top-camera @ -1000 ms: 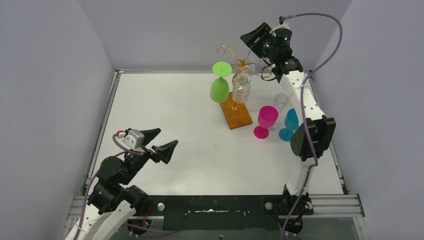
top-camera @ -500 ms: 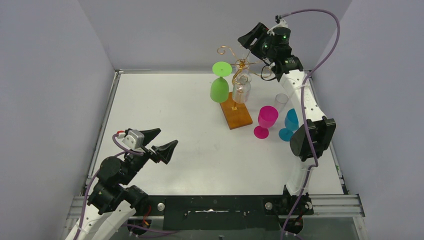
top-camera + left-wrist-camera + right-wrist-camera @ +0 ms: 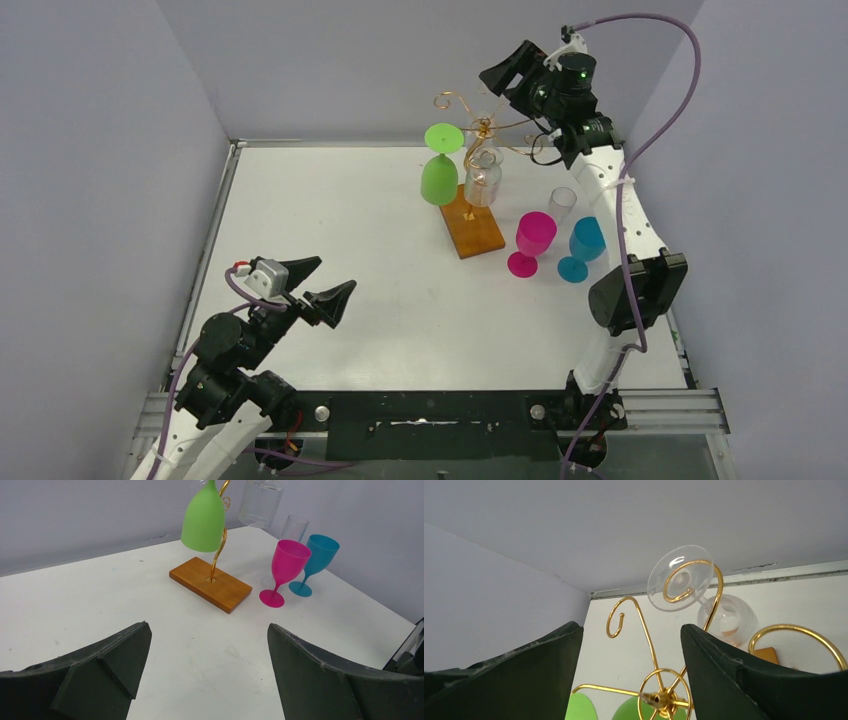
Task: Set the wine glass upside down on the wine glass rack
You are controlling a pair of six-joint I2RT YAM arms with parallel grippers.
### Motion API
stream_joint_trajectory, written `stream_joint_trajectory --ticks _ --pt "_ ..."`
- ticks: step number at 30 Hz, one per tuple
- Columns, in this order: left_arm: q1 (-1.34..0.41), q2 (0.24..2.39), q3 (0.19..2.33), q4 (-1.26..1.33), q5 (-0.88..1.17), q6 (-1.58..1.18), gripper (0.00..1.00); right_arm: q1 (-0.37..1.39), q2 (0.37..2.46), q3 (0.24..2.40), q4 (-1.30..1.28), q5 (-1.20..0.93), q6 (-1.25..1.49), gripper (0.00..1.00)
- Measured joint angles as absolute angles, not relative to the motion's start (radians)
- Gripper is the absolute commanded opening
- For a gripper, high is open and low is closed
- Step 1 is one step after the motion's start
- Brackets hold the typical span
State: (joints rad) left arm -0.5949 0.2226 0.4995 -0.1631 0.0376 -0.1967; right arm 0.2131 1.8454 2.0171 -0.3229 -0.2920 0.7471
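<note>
The wine glass rack (image 3: 484, 128) is gold wire with curled arms on an orange-brown wooden base (image 3: 473, 228). A clear wine glass (image 3: 483, 178) hangs upside down on it, and its foot (image 3: 680, 577) sits in a curled arm. A green glass (image 3: 439, 175) hangs upside down beside it. My right gripper (image 3: 503, 72) is open and empty, above and behind the rack top (image 3: 661, 697), apart from the clear glass. My left gripper (image 3: 335, 273) is open and empty, low at the near left. The rack base (image 3: 210, 583) lies ahead of it.
A pink glass (image 3: 533, 242), a blue glass (image 3: 580, 248) and a small clear glass (image 3: 563, 205) stand upright right of the rack base, close to my right arm. Grey walls close in the table on the left, back and right.
My right arm has shifted a little to the right, drawing the open gripper slightly away from the rack. The clear glass stays hanging. The left arm has not moved.
</note>
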Motion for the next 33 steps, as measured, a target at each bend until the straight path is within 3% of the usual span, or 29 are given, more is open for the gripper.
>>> stream_joint_trajectory --ticks 10,14,25,30,33 --pt "-0.595 0.314 0.518 -0.212 0.015 -0.218 0.91 0.213 1.534 1.744 -0.345 -0.283 0.651 0.74" --pt "-0.595 0.374 0.557 -0.263 -0.027 -0.253 0.98 0.213 1.357 1.628 -0.426 -0.238 0.563 0.75" --pt "-0.593 0.589 0.657 -0.303 -0.077 -0.337 0.95 0.213 0.915 1.309 -0.638 -0.109 0.391 0.72" --pt "-0.587 0.649 0.688 -0.293 -0.015 -0.287 0.93 0.213 0.849 1.185 -0.662 -0.101 0.324 0.66" --pt "-0.587 0.637 0.693 -0.279 0.012 -0.221 0.93 0.213 0.860 1.127 -0.657 -0.082 0.291 0.56"
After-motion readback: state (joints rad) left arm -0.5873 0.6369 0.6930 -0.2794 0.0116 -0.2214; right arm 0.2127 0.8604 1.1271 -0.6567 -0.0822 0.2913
